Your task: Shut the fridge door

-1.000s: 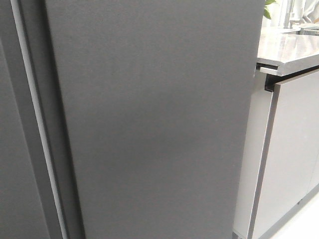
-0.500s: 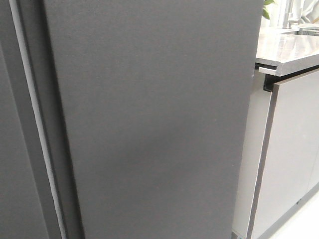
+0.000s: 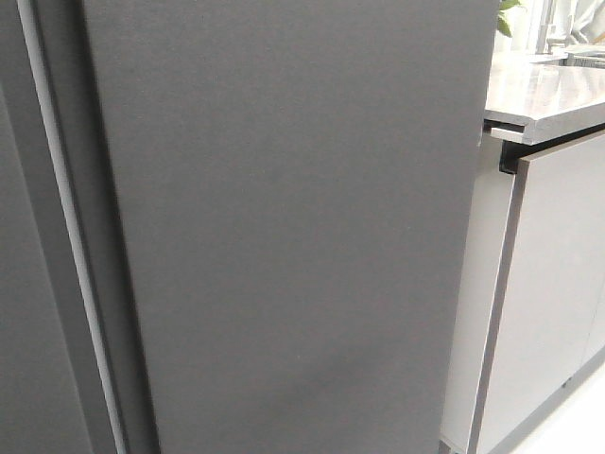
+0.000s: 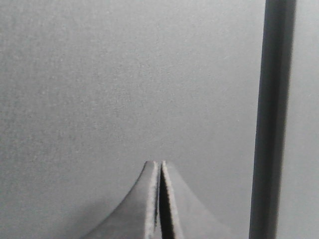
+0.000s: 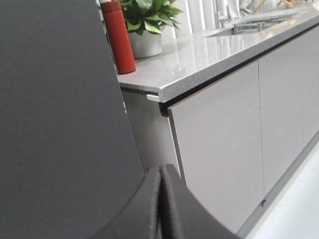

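Note:
The fridge door is a flat matte dark-grey panel that fills most of the front view; its right edge lies beside the pale cabinet. It also fills the left wrist view and the left part of the right wrist view. My left gripper is shut and empty, its tips close to the door's face. My right gripper is shut and empty, near the door's right edge. Neither gripper shows in the front view. The door's inner lining, gasket and bin are hidden.
A second dark panel and a grey strip lie left of the door. Pale cabinet fronts stand to the right under a grey stone counter. A red bottle and a potted plant stand on the counter.
The view has shifted very slightly, with the door's edges and the cabinet a few pixels to the left. Otherwise nothing has visibly changed.

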`<state>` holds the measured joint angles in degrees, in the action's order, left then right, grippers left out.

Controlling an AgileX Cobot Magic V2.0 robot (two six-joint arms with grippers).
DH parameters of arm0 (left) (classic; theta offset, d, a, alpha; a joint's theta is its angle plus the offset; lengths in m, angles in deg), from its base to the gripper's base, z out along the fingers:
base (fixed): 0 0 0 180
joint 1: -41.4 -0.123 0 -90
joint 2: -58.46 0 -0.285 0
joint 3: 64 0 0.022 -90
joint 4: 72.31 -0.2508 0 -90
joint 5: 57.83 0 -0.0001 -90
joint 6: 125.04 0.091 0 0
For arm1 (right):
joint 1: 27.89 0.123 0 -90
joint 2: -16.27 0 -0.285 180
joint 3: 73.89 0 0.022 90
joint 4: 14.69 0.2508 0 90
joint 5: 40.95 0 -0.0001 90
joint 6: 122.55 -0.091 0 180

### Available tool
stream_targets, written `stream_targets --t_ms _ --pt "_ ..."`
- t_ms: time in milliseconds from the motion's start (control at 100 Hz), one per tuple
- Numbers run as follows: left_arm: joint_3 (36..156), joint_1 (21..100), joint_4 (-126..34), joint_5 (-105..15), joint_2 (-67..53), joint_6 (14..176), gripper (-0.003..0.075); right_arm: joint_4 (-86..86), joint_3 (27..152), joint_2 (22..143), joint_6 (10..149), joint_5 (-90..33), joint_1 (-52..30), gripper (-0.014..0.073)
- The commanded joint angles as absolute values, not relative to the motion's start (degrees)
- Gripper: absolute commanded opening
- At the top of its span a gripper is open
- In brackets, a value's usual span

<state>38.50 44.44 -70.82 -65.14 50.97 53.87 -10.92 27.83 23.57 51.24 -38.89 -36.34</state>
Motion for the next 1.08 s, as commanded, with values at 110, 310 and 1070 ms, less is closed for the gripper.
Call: stream_targets --t_ms 110,310,1070 --pt "36.5 44.2 -70.6 -69.3 51.6 53.6 -0.0020 -10.7 26.8 22.4 51.4 -41.8 -36.7 -0.0045" --pt "36.5 44.2 -70.6 -69.3 51.6 53.6 -0.0020 -10.7 26.8 22.4 51.4 -41.9 -36.7 -0.0044" --pt "36.5 44.2 -70.6 -69.3 51.6 53.6 -0.0020 -10.7 26.8 22.4 51.4 -41.9 -36.7 -0.0044"
